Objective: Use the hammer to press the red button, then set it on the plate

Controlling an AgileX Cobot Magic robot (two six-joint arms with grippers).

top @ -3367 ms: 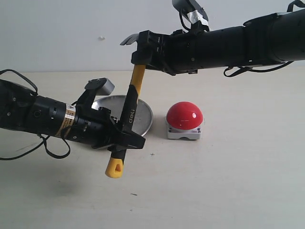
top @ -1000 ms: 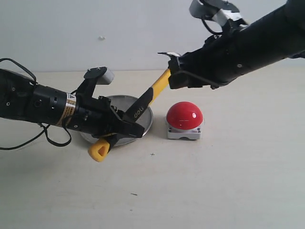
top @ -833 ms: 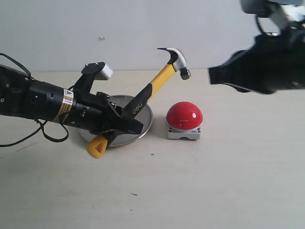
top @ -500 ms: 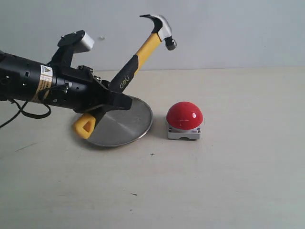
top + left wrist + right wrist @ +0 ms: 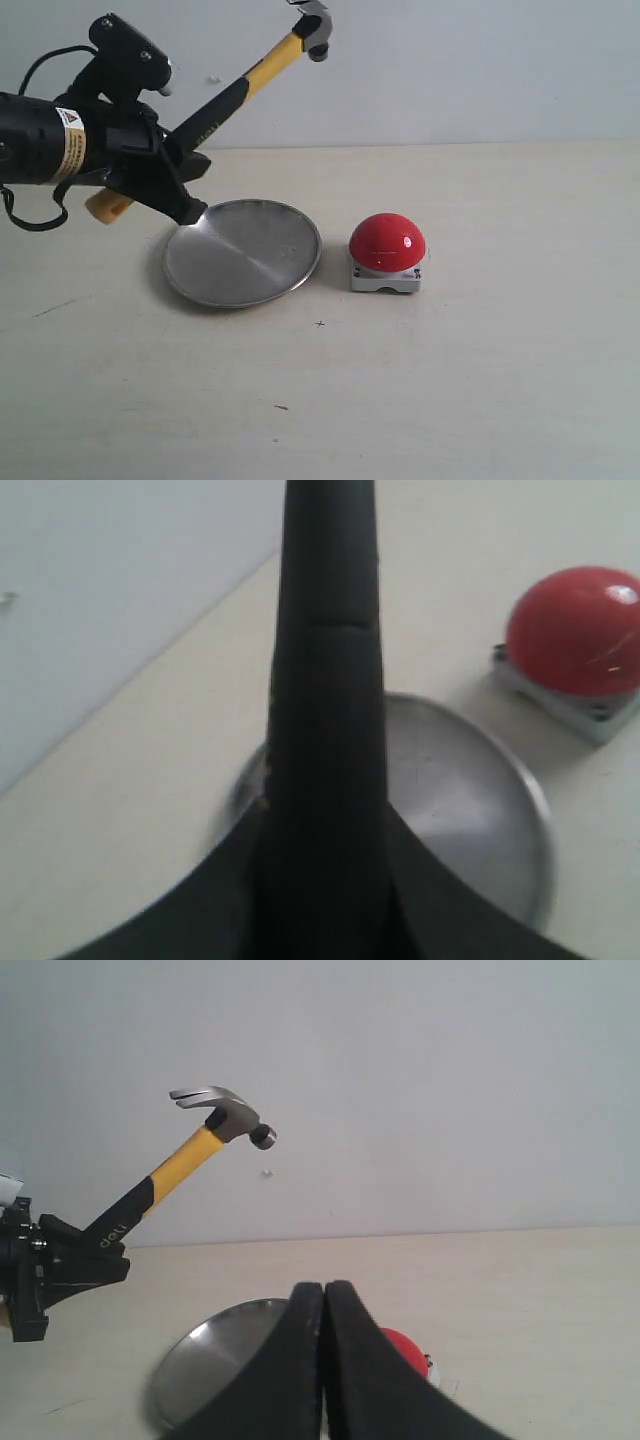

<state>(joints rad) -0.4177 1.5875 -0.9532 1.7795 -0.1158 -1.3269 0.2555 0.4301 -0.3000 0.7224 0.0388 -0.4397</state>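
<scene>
My left gripper (image 5: pixel 170 170) is shut on the hammer (image 5: pixel 235 88) by the black part of its handle, high above the table's left side. The dark head (image 5: pixel 312 22) points up and right near the top edge, and the yellow tip (image 5: pixel 108 206) sticks out below the arm. In the left wrist view the black handle (image 5: pixel 328 680) fills the middle. The plate (image 5: pixel 243 252) lies below and right of the left gripper, with nothing on it. The red button (image 5: pixel 387 243) sits to the plate's right. My right gripper (image 5: pixel 325 1295) is shut on nothing, out of the exterior view; its wrist view shows the hammer (image 5: pixel 190 1155), plate (image 5: pixel 215 1355) and red button (image 5: pixel 405 1352).
A pale wall (image 5: pixel 450 70) rises behind the beige table (image 5: pixel 450 370). The left arm's black body (image 5: pixel 50 140) with cables hangs over the table's far left.
The right gripper let go of the hammer head and drew back out of the exterior view. The left gripper lifted the hammer up and to the left.
</scene>
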